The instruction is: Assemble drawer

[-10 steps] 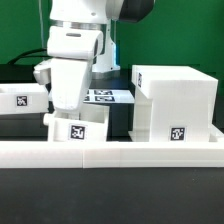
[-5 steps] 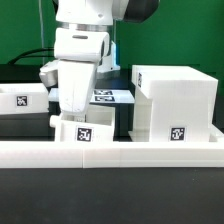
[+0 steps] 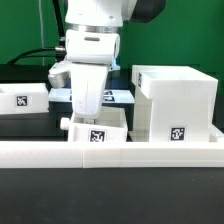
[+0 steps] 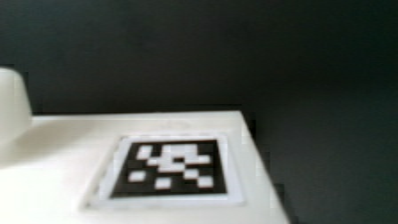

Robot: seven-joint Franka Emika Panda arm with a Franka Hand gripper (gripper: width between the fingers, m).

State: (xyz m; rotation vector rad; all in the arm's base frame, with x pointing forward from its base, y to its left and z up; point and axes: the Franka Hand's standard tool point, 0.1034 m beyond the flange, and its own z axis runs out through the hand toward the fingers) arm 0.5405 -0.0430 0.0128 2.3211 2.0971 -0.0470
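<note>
My gripper (image 3: 88, 110) is shut on a small white tray (image 3: 97, 133) with a marker tag on its front and a knob (image 3: 64, 123) on the exterior view's left side. The tray sits just left of the big white cube-like casing (image 3: 176, 100), a narrow gap apart. The front wall hides the tray's bottom. A second small tray (image 3: 22, 101) with a tag lies at the far left. The wrist view shows only the held tray's white top (image 4: 71, 135) with its tag (image 4: 171, 168); the fingers are out of that view.
A long low white wall (image 3: 120, 155) runs across the front of the table. The marker board (image 3: 117, 96) lies flat behind the arm, partly hidden by it. A green backdrop stands behind the black table.
My gripper and the held tray have moved steadily toward the exterior view's right, closer to the casing. The casing and the left tray have not moved.
</note>
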